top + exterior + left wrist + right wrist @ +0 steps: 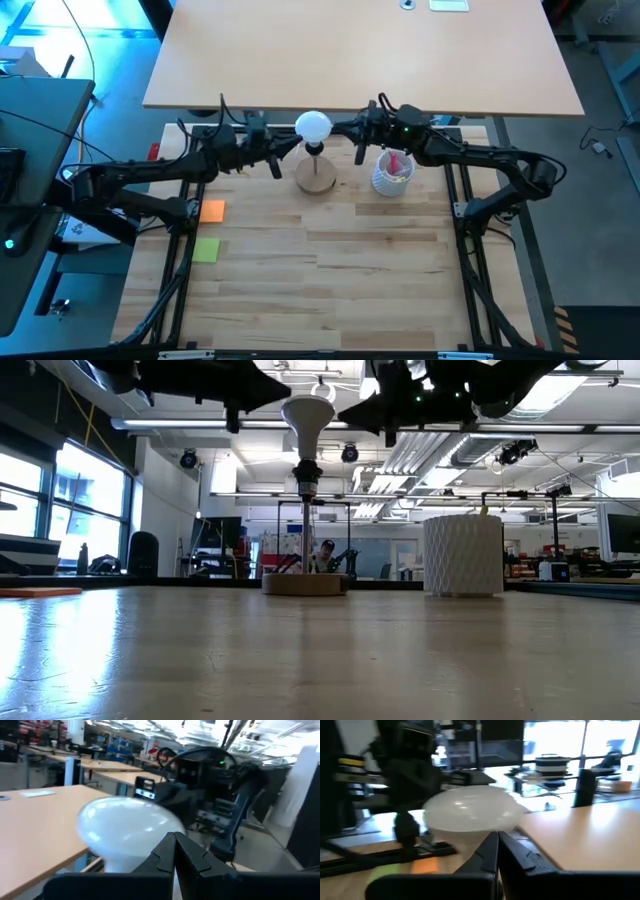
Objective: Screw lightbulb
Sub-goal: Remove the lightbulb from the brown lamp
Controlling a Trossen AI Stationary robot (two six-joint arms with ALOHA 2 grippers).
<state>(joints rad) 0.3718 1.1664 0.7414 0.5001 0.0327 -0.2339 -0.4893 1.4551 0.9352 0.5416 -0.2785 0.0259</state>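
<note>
— Looking down on the pale wooden desk [330, 270], where does the white matte lightbulb [313, 126] with the round globe sit?

— Between the two tools. It stands upright, globe up, its narrow neck in the black-topped stem of the round wooden disc [316, 177]. The left tool [277, 160] is just beside it on one side, the right tool [362, 145] just beside it on the other.

— Are the tools holding it?

— No. Both have their fingers pressed together with nothing between them. In each wrist view the shut fingertips point at the globe, close to it; I cannot tell whether they touch it.

— And from desk height?

— The lightbulb [307, 422] rises on its stem above the disc [303, 583], with both dark arms coming in above it.

— Anything else near the tools?

— A white latticed cup [392, 178] holding pink items stands under the right tool's arm, just beside the disc. An orange square note [212, 211] and a green one [206, 250] lie on the desk below the left arm, well apart from the bulb.
</note>
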